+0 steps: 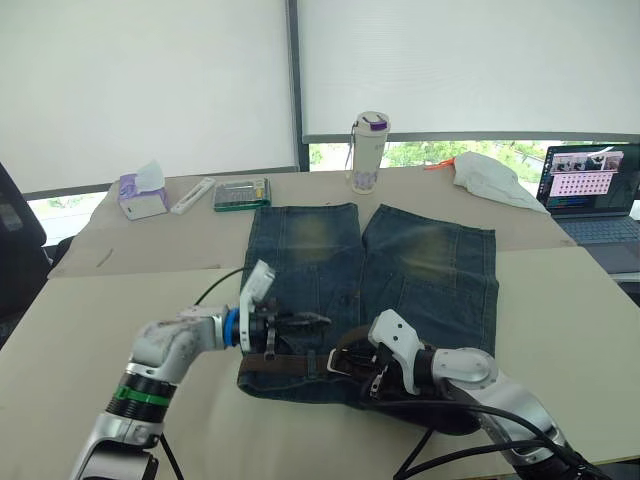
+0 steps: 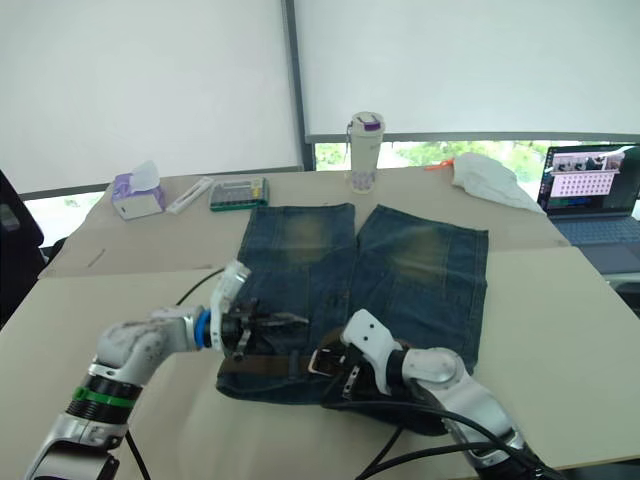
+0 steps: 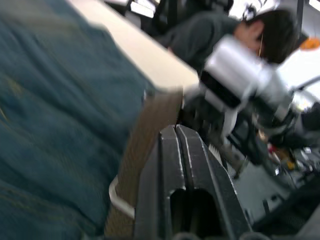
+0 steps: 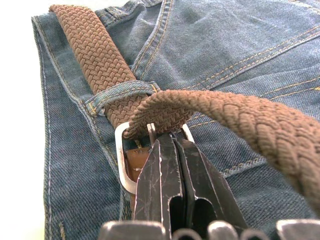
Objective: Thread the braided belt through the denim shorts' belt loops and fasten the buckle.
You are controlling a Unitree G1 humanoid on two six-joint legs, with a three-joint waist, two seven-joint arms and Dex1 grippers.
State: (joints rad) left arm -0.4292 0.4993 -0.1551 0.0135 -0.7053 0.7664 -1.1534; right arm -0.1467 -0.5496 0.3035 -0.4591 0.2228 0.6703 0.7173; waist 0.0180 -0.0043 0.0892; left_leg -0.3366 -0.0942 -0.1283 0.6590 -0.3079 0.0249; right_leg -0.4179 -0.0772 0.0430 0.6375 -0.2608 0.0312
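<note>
Shorts [image 1: 400, 270]: flat on desk [image 1: 560, 300], waistband nearest robot.
Belt [image 4: 95, 55]: under one loop [image 4: 120, 96].
Right pincer [image 4: 167, 145]: closed at buckle [image 4: 121, 160].
Left pincer [image 3: 176, 131]: closed beside belt.

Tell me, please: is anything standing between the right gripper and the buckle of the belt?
Nothing visible does. In the right wrist view the right gripper, fingers together, is right at the silver buckle, where the braided belt comes out of a belt loop on the denim shorts.
</note>
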